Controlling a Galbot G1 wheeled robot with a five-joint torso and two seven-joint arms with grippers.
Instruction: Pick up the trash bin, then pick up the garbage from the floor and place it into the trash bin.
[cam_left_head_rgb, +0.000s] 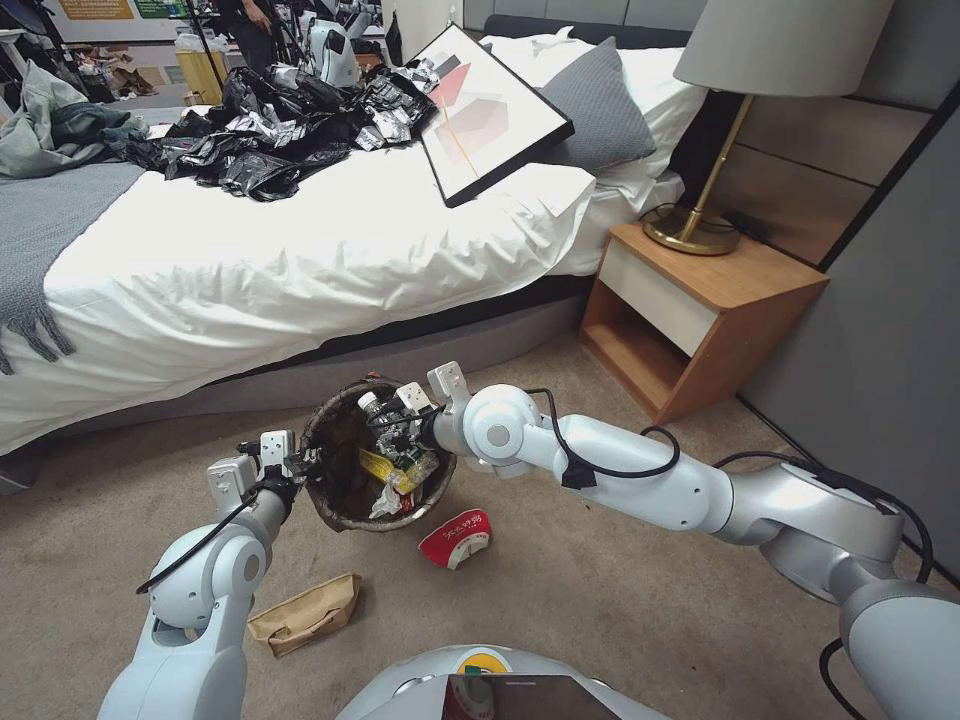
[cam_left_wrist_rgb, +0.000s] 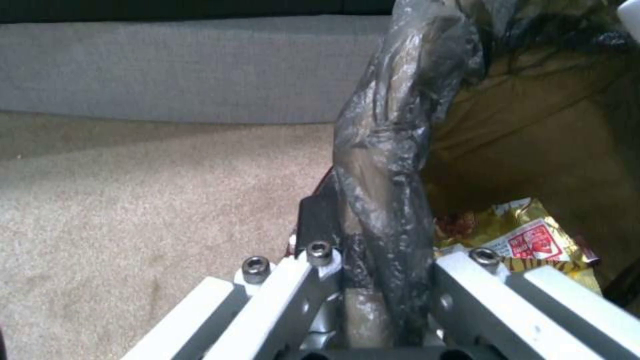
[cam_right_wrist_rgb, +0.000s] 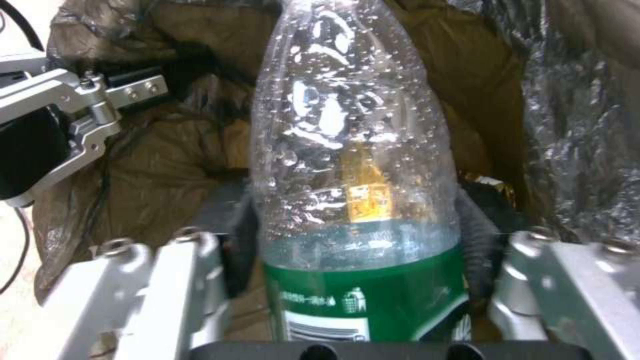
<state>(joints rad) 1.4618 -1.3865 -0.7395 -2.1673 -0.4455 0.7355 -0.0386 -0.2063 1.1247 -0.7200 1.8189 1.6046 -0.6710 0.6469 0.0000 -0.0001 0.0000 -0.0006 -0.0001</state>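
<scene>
The trash bin (cam_left_head_rgb: 340, 505), lined with a dark bag, hangs tilted just above the carpet in front of the bed. My left gripper (cam_left_head_rgb: 297, 464) is shut on its left rim, pinching the bag-covered edge (cam_left_wrist_rgb: 387, 200). Over the bin's mouth my right gripper (cam_left_head_rgb: 405, 418) is opening around a clear plastic bottle (cam_right_wrist_rgb: 353, 150) with a green label, neck pointing into the bin. A yellow wrapper (cam_left_wrist_rgb: 527, 240) and white tissue lie inside. On the floor are a red-and-white packet (cam_left_head_rgb: 455, 538) and a brown paper bag (cam_left_head_rgb: 305, 612).
The white bed (cam_left_head_rgb: 300, 260) stands right behind the bin, with a heap of black sacks (cam_left_head_rgb: 270, 130) and a framed picture (cam_left_head_rgb: 490, 110) on it. A wooden nightstand (cam_left_head_rgb: 700, 310) with a lamp stands at the right. Open carpet lies around the bin.
</scene>
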